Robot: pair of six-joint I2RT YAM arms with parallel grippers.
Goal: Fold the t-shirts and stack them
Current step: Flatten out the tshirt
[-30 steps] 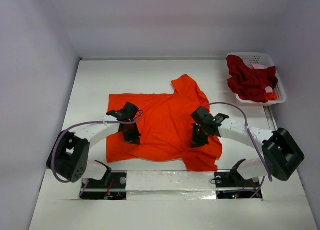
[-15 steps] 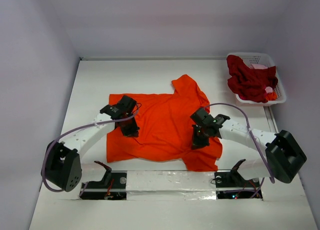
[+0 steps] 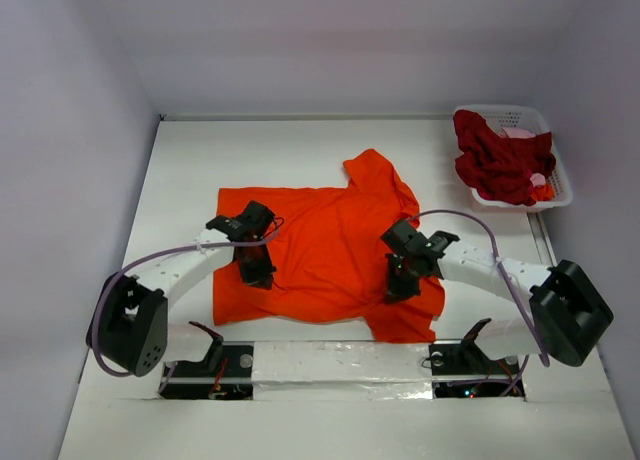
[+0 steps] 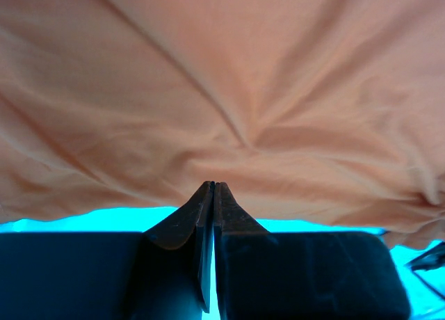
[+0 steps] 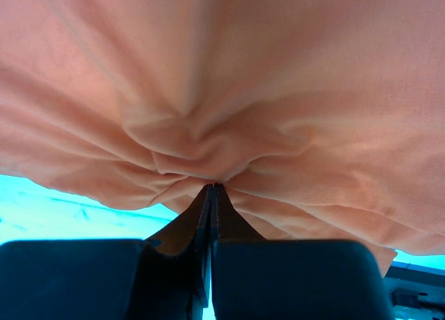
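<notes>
Cloth: one orange-red t-shirt [image 3: 330,250], one crimson t-shirt [image 3: 497,165].

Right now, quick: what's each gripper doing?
Left gripper: closed, empty, just over the orange t-shirt.
Right gripper: closed, pinching a bunched fold of the same shirt.

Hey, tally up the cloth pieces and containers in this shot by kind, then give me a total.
T-shirts: 2 (orange-red t-shirt laid out flat, dark red t-shirt heaped in the basket)
Pink cloth: 1, partly hidden under the dark red one
Baskets: 1 white basket
Total: 4
</notes>
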